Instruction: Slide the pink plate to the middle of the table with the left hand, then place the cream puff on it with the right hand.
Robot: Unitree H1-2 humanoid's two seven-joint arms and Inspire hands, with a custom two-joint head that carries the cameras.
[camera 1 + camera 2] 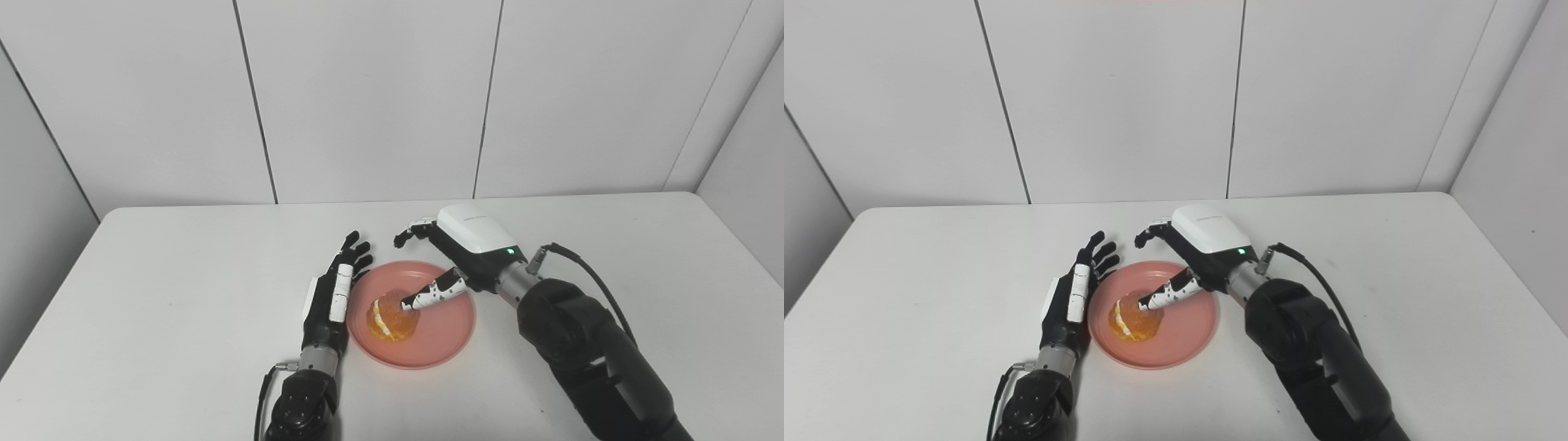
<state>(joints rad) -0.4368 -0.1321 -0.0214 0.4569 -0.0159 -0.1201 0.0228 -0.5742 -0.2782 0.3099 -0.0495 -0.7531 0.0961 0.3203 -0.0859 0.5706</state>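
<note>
The pink plate (438,331) lies near the middle of the white table (184,275). The golden cream puff (392,318) with its white cream line rests on the plate's left half. My right hand (456,251) hovers over the plate's far right rim, open, fingers spread; its thumb tip touches the top of the puff. My left hand (334,291) lies open and flat, edge-on, against the plate's left rim, fingers pointing away from me. The same scene shows in the right eye view, with the plate (1188,324), puff (1133,321), left hand (1075,294) and right hand (1200,245).
White wall panels (367,98) stand behind the table's far edge. The right arm's cable (588,275) loops over the table to the right of the plate.
</note>
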